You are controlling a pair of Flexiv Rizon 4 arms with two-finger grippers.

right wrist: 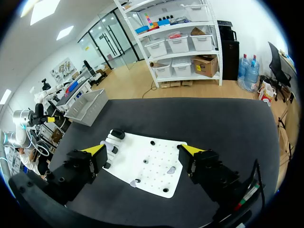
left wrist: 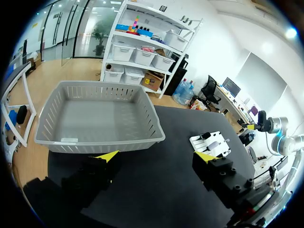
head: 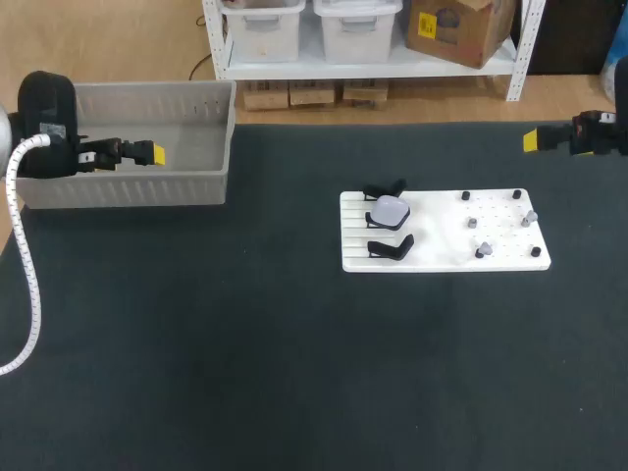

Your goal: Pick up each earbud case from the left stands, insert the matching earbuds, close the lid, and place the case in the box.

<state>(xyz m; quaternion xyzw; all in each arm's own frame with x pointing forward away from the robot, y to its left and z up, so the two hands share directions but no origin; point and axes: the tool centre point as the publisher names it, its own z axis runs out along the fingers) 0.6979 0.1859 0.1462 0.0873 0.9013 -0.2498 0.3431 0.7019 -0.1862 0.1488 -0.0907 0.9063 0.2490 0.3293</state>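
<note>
Task looked barely started: left end effector [left wrist: 156, 157] spread, empty, box [left wrist: 102, 137] just ahead of it, nothing inside; right end effector [right wrist: 142, 151] spread, empty, case [head: 390, 210] well ahead on its stand, earbuds [head: 482, 251] not yet inserted

Dark surface [head: 294, 373] with a matt, felt-like finish. Well to the left of the white board [head: 500, 257], which looks like smooth plastic, stands a grey box [head: 128, 186] of matt, slotted plastic. On the board's grooved left end are a smooth, pale earbud case [head: 391, 210] and black plastic stands [head: 391, 248].
</note>
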